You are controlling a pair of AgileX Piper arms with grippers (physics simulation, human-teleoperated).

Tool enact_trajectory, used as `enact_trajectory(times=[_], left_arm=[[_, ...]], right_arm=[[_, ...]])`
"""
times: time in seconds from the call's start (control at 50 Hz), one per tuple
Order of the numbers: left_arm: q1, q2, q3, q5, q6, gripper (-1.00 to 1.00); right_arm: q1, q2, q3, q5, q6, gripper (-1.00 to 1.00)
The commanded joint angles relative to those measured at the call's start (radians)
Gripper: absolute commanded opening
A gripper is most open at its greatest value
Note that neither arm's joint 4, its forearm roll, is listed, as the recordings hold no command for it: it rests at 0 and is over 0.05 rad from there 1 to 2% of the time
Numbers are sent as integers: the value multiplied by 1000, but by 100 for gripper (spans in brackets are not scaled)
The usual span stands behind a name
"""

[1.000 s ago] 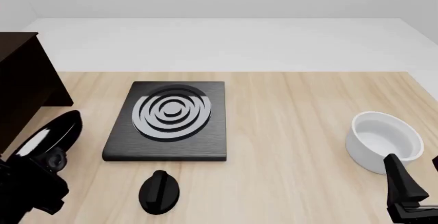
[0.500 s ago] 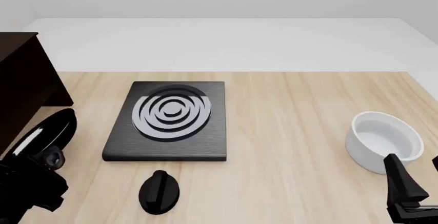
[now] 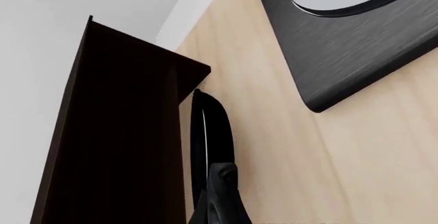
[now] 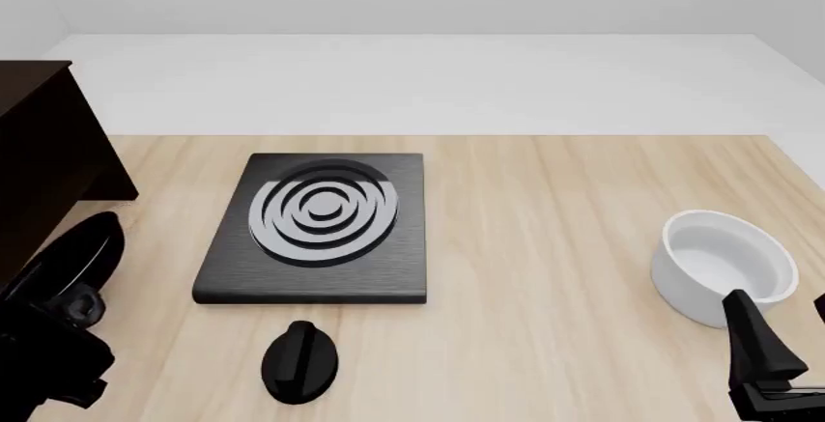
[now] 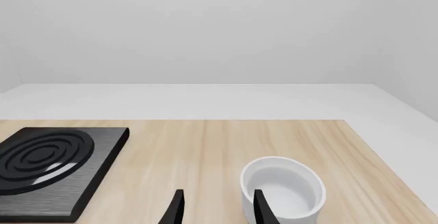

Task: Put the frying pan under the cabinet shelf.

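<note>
The frying pan (image 4: 68, 256) is held tilted on edge in the left gripper (image 4: 58, 321), whose jaws are clenched on the handle. The pan is seen just beside the open side of the cabinet shelf (image 4: 45, 156), well left of the stove plate (image 4: 316, 232). The right gripper (image 5: 215, 208) is seen with its jaws released, hovering near the white pot (image 4: 722, 266). A black knob (image 4: 300, 361) lies on the counter (image 4: 542, 248), in front of the stove plate.

Front view: high, looking forward and down over the pale wooden desk (image 4: 567, 210). Wrist views: low, close; all share the flat black square stove plate with silver rings (image 4: 320, 229).
</note>
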Motion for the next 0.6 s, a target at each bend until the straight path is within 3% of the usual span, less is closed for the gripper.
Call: enact_trajectory(times=[0.02,0.14,0.4,0.6], left_arm=[[34,59,13,-79,29,-100],[41,146,14,-162,36,-100],[83,477,15,-489,88,-100],[96,511,14,-530,80,-100]], right_arm=[[0,0,0,0,0,100],[0,0,0,0,0,100],[0,0,0,0,0,100],[0,0,0,0,0,100]])
